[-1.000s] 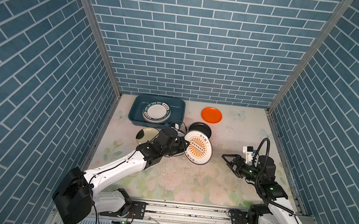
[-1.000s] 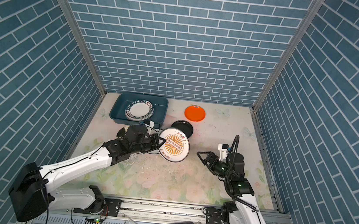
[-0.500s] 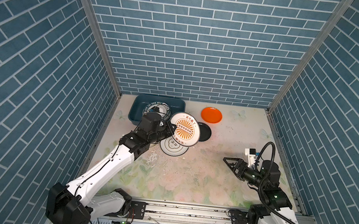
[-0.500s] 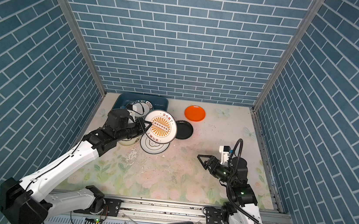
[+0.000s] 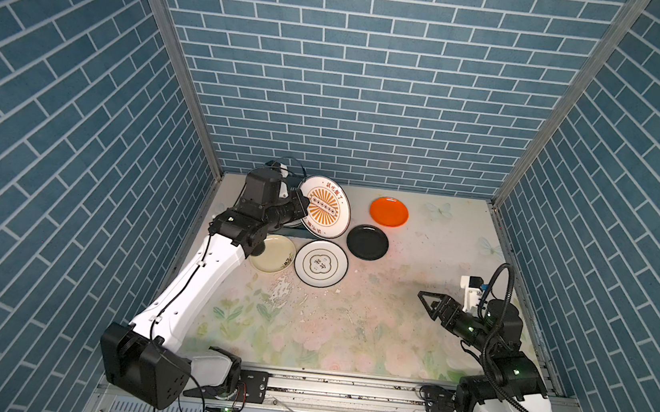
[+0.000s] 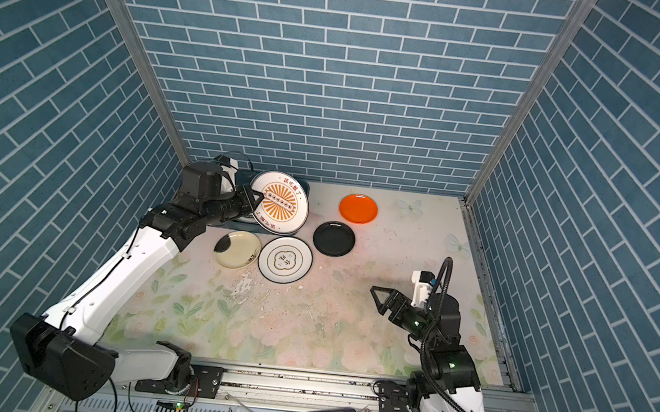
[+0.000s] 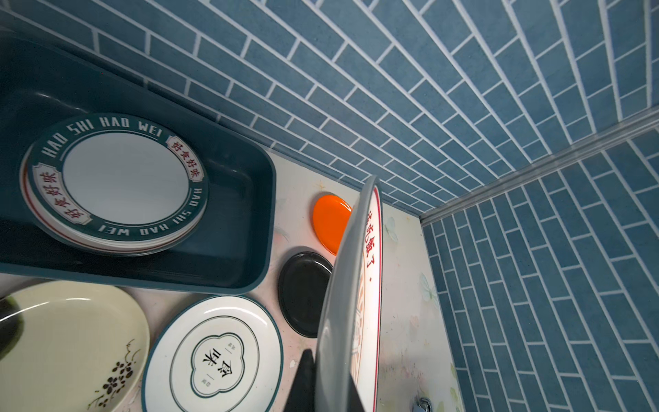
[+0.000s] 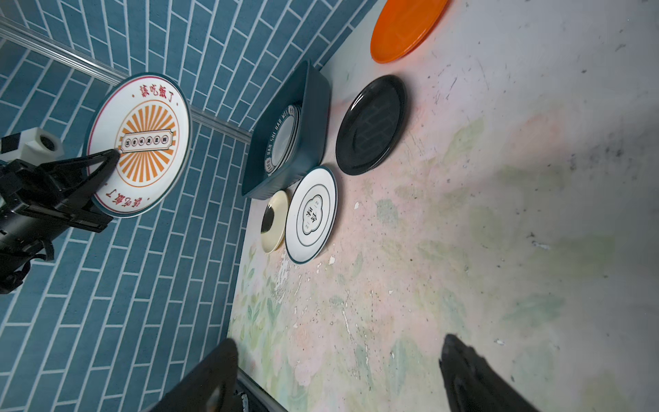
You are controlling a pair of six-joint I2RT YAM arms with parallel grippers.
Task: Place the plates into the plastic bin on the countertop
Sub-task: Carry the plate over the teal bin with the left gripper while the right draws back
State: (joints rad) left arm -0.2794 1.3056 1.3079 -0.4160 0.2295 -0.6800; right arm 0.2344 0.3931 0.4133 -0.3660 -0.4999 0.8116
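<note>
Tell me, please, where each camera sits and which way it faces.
Top views: high over the near edge, looking down over the countertop toward the back wall; both arms show.
Left wrist: on the left arm, looking along the left tool past the held sunburst plate into the plastic bin; only fingertips show.
Right wrist: on the right arm, low, looking across the countertop toward the bin; the open right tool shows.
Shared: both wrist views show the black plate.

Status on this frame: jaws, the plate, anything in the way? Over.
Left gripper: jaws shut on sunburst plate, raised on edge beside plastic bin. Right gripper: jaws open, empty, over countertop. Plate stack in bin; space beside it free.
</note>
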